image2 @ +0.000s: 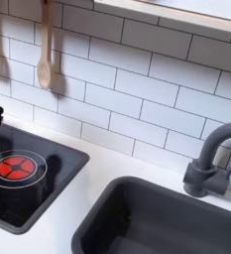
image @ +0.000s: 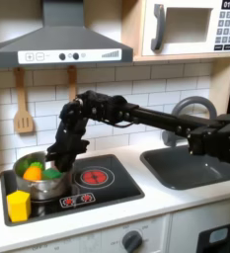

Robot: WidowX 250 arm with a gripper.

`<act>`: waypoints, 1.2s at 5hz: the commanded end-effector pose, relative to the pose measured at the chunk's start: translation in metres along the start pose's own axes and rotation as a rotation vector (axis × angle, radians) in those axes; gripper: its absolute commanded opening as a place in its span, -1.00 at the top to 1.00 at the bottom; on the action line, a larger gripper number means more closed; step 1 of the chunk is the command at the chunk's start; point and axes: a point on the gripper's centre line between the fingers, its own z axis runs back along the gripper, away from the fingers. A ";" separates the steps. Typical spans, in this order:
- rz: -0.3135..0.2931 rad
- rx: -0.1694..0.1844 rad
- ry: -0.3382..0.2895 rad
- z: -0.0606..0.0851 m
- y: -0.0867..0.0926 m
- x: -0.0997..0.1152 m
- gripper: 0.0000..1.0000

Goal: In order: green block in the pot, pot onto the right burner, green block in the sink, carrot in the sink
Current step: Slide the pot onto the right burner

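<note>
Black hand (image: 58, 158) sits low at the pot (image: 38, 178) rim on the first exterior view's left burner; whether it grips anything cannot be told. Green block (image: 52, 173) and carrot (image: 32, 173) lie inside the pot. Yellow block (image: 19, 205) stands just beside. Sink (image: 193, 168) lies well apart.

The tabletop (image: 161, 203) is white and smooth. A black stove top (image: 82, 188) lies on it, at the first exterior view's left. The stove top has a round burner (image: 93, 178) with red rings, also seen in the second exterior view (image2: 14, 167). A shiny pot (image: 38, 178) sits on the stove top, left of that burner in the first exterior view. A yellow block (image: 19, 206) stands on the stove top just in front of the pot. A dark grey sink (image: 191, 166) is set into the tabletop at the first exterior view's right. A dark curved faucet (image2: 208, 164) stands on the tabletop behind the sink.
</note>
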 end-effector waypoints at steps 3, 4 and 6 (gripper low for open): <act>-0.074 -0.059 0.052 -0.005 -0.036 -0.020 1.00; -0.097 -0.075 0.054 -0.003 -0.048 -0.023 1.00; -0.124 -0.095 0.053 -0.002 -0.062 -0.027 1.00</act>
